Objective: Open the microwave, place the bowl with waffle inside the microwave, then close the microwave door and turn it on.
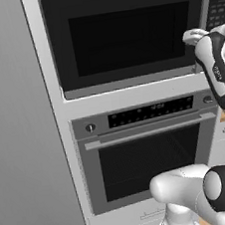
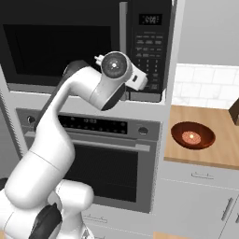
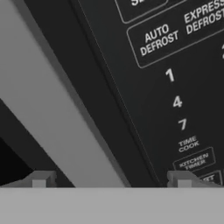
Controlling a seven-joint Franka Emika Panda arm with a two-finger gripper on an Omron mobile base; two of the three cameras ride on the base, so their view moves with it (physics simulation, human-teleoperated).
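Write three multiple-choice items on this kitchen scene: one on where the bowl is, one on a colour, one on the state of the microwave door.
1. Where is the bowl?
A. inside the microwave
B. on the wooden counter right of the oven
C. in the tool

2. What colour is the microwave door's handle?
A. grey
B. red
C. yellow

3. How is the microwave door?
A. wide open
B. removed
C. shut

Answers: 1 B, the right base view shows it resting on the counter. 2 A, a grey vertical bar. 3 C, the panel lies flush with the keypad, while the open tool sits straddling the handle.
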